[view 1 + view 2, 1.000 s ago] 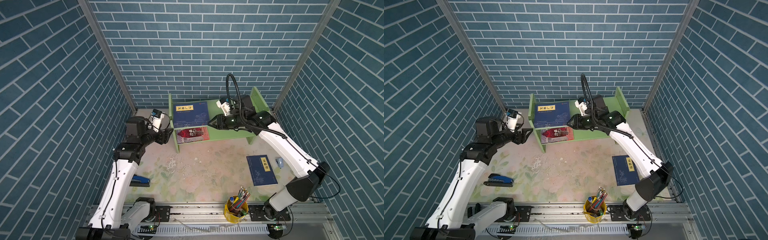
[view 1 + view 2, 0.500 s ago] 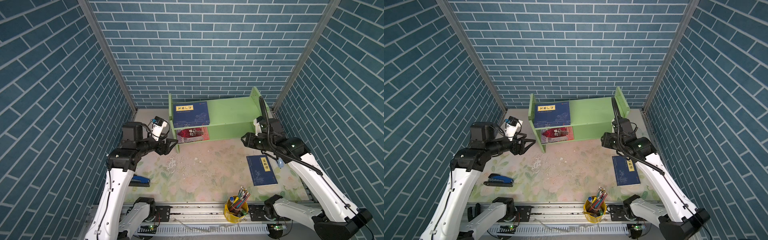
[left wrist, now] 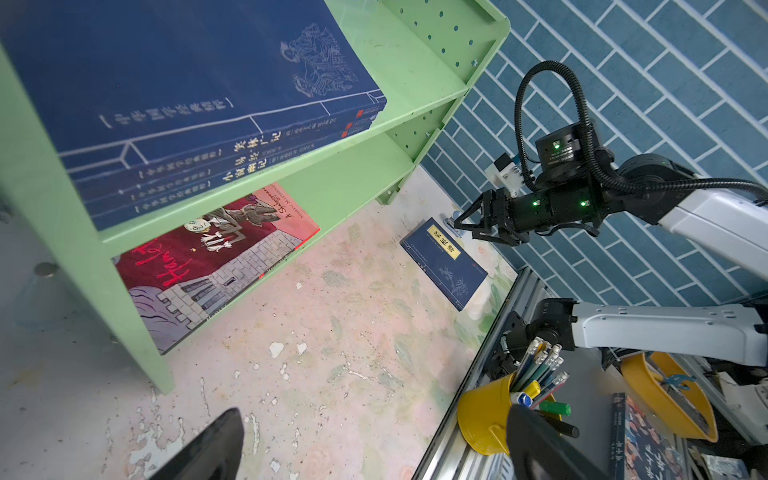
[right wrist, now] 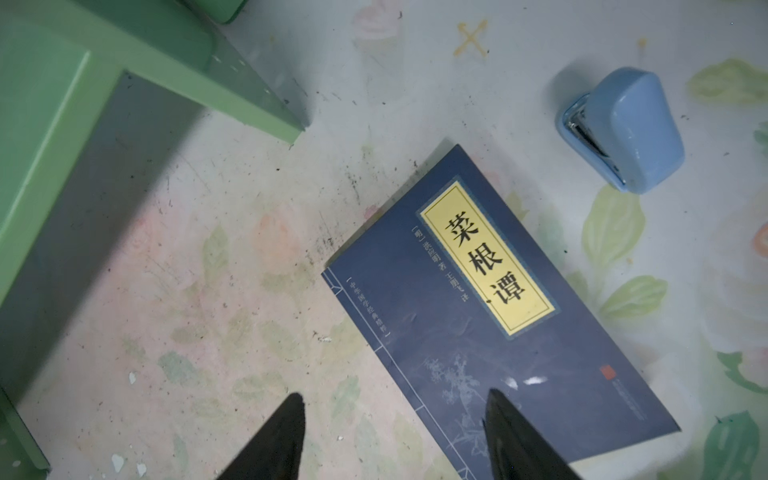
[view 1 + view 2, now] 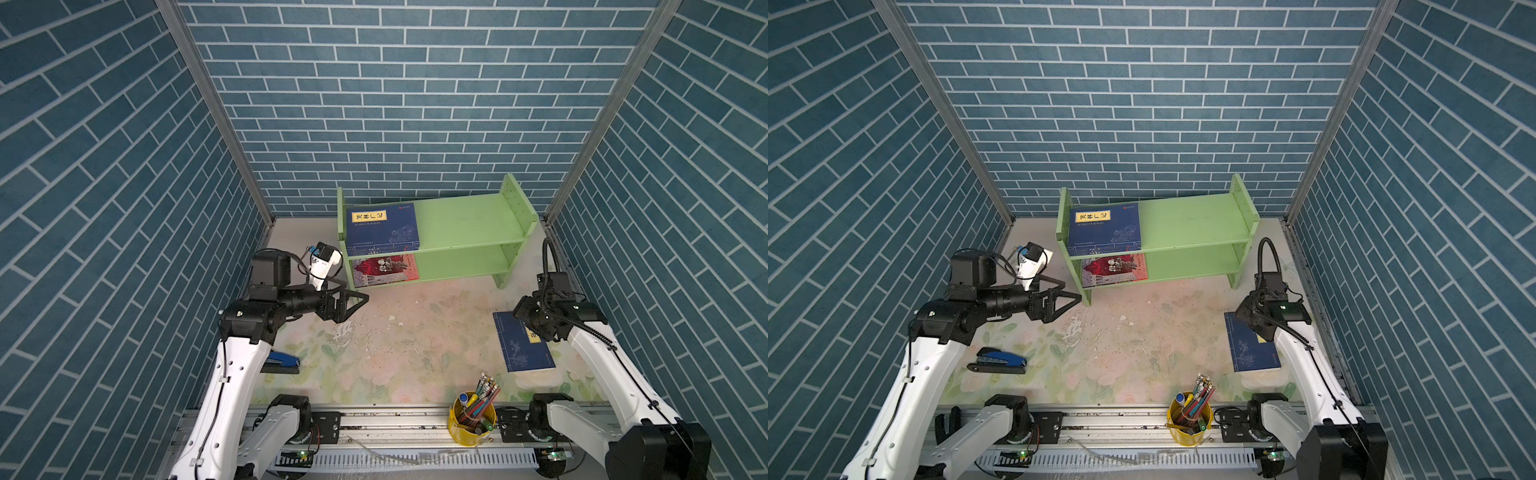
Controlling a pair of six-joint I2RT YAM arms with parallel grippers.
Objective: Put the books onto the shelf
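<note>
The light-green shelf [image 5: 465,224] [image 5: 1187,224] stands at the back. Three navy books [image 5: 381,228] [image 3: 187,83] lie stacked on the left of its top tier. A red-and-grey book [image 5: 384,270] [image 3: 216,257] lies on the lower tier. One more navy book [image 5: 523,349] [image 4: 478,316] with a yellow label lies flat on the table at the right. My right gripper [image 4: 395,395] [image 5: 520,311] hovers open above that book's far left edge, holding nothing. In front of the shelf's left end, my left gripper [image 5: 361,299] [image 3: 374,415] is wide open and empty.
A dark blue stapler [image 5: 282,360] lies at the front left beside my left arm. A small light-blue stapler [image 4: 621,129] sits to the right of the loose book. A yellow pen cup [image 5: 471,417] stands on the front rail.
My right arm has pulled back from the shelf to above the loose navy book, and its jaws have opened. My left arm has drawn away from the shelf's left end and opened wider.
</note>
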